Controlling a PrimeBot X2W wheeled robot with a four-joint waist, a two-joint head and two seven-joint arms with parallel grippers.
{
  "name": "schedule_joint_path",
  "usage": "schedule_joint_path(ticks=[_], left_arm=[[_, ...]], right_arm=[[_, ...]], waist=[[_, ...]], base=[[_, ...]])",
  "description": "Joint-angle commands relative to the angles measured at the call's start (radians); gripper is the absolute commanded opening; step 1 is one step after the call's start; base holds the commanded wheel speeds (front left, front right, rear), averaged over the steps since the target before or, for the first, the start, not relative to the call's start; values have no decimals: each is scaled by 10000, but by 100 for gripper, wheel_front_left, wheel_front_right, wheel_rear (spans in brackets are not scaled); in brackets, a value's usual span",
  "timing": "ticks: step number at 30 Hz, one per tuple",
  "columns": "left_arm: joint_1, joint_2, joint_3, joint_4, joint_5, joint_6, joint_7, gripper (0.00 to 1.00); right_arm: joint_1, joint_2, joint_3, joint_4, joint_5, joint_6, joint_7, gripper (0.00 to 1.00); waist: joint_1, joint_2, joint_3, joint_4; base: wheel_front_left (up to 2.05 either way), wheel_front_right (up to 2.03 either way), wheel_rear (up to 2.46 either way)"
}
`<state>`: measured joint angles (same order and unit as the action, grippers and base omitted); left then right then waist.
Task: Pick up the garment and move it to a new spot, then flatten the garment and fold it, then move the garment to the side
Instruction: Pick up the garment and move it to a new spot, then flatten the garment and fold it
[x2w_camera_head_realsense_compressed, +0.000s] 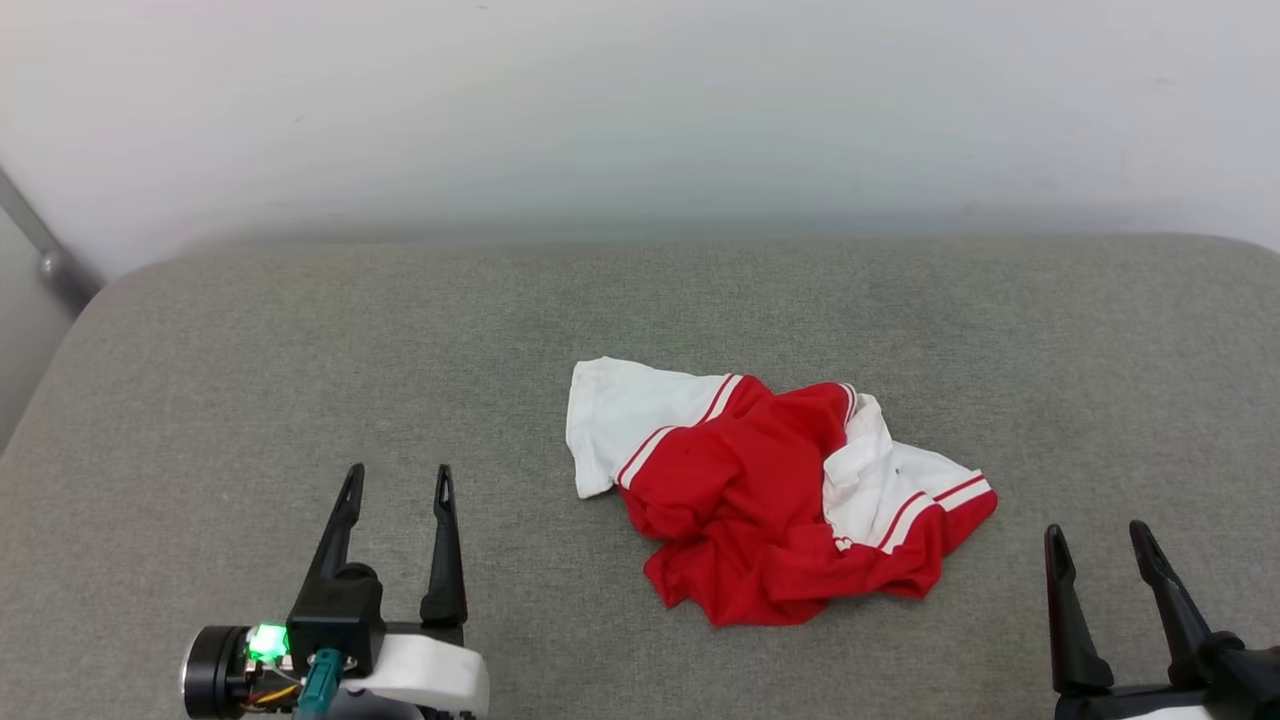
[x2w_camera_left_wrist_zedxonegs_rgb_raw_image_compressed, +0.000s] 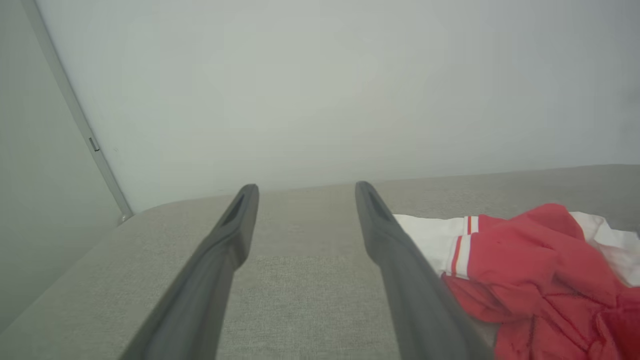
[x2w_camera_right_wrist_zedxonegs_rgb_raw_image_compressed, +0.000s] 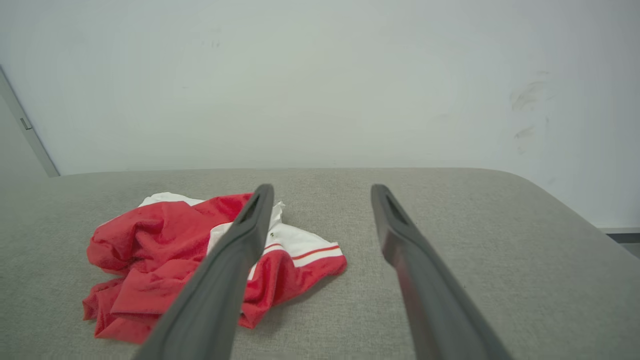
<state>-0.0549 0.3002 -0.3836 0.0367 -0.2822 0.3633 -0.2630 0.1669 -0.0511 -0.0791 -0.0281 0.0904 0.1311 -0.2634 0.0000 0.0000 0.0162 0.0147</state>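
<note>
Shirt (x2w_camera_head_realsense_compressed: 760, 500) crumpled, centre of surface (x2w_camera_head_realsense_compressed: 300, 380). Left fingers (x2w_camera_head_realsense_compressed: 443, 540), right fingers (x2w_camera_head_realsense_compressed: 1065, 600): apart, empty. Close your fingers on raised red fold; lift clear before moving.

garment (x2w_camera_head_realsense_compressed: 770, 490) on couch (x2w_camera_head_realsense_compressed: 300, 350), between hands

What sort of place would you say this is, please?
Probably a plain indoor room set up for clothes-folding practice, though I can't be sure: a grey fabric-covered cushion, like a sofa seat or mattress, sits against a bare white wall, with a crumpled red-and-white garment lying on it.
</note>
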Motion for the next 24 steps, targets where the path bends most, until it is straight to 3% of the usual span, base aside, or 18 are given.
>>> schedule_joint_path(ticks=[1,14,24], left_arm=[[133,-76,69,37,92,-74,-25,100],[858,-1028,1119,353,904,-1325,-26,100],[1088,-1486,1775,548,1324,-1955,-26,100]], right_arm=[[51,17,14,11,93,-7,-20,100],[330,17,81,235,331,-7,-20,100],[398,17,150,212,466,-7,-20,100]], waist=[[0,0,-20,11],[0,0,-232,122],[0,0,-256,115]], base=[[0,0,0],[0,0,0],[0,0,0]])
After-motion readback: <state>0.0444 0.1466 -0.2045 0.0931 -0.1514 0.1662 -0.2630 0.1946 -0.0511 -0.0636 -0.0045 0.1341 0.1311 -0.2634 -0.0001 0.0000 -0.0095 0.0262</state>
